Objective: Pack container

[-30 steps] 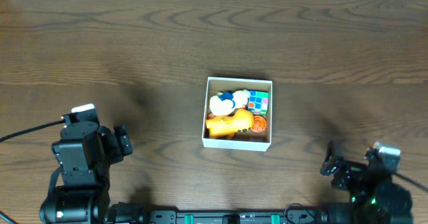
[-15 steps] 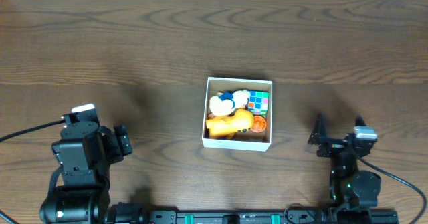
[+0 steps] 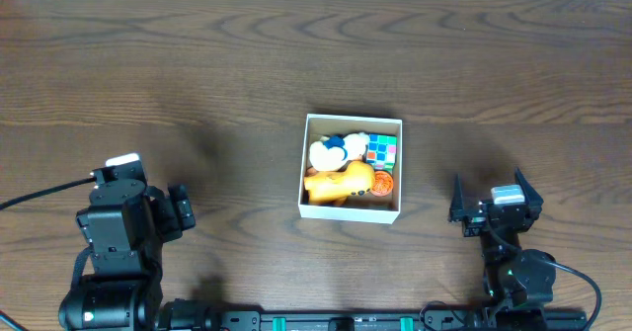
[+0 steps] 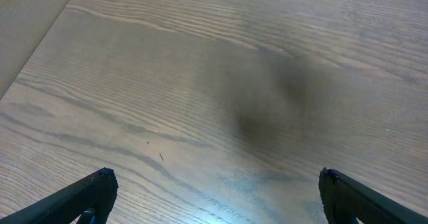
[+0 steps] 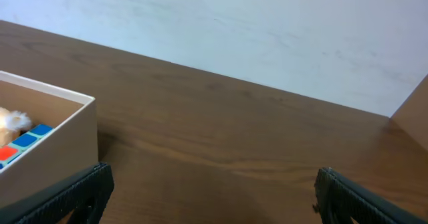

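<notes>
The container (image 3: 351, 211) is a square white-walled box at the table's middle. It holds an orange plush toy (image 3: 341, 183), a white and blue toy (image 3: 331, 150), a colour cube (image 3: 381, 151) and a small orange piece (image 3: 383, 183). My left gripper (image 3: 182, 208) is open and empty, well left of the box; its fingers frame bare wood in the left wrist view (image 4: 214, 190). My right gripper (image 3: 491, 204) is open and empty, right of the box. In the right wrist view (image 5: 210, 190) the box wall (image 5: 47, 150) shows at the left with the cube (image 5: 23, 144) inside.
The wooden table (image 3: 197, 64) spreads around the box. A pale wall (image 5: 234, 30) runs along the table's far edge. Cables trail from both wrists.
My right arm has swung left and forward from the front right corner toward the box's right side, gripper open. The left arm and the box have not moved.
</notes>
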Robot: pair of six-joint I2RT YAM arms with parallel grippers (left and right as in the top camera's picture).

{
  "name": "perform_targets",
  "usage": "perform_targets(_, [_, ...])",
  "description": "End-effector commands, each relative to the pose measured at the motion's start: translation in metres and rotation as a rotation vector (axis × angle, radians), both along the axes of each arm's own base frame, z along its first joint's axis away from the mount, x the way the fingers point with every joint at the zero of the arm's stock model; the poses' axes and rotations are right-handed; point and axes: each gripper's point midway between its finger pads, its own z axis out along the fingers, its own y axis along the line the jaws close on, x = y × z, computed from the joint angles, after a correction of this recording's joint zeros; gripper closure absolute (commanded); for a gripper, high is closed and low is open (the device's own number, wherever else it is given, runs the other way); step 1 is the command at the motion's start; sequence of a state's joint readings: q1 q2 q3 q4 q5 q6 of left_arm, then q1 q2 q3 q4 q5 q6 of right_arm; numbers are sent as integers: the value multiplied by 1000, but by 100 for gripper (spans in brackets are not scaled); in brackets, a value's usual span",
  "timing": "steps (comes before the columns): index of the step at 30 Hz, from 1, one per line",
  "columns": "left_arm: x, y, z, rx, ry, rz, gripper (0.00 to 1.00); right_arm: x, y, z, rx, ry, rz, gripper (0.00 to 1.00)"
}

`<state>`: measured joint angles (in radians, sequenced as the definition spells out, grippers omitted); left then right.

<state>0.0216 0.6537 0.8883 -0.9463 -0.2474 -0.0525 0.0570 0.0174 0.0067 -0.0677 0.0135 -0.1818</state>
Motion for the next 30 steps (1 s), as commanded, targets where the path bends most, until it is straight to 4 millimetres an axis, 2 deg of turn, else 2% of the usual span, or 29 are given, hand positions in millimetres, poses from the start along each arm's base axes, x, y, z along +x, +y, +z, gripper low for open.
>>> perform_targets(1, [-1,2,-1,5,3,16,2,-1,5,0,-23,-1,29,1])
perform_targets(25, [-2,2,-1,5,3,16,2,-1,5,0,-23,-1,29,1])
perform_targets(28, [-5,2,2,5,-16,17,2,-1,5,0,-23,-1,29,1])
perform_targets(30, [-14,4,5,33,-18,2,2,-1,5,0,-23,-1,29,1])
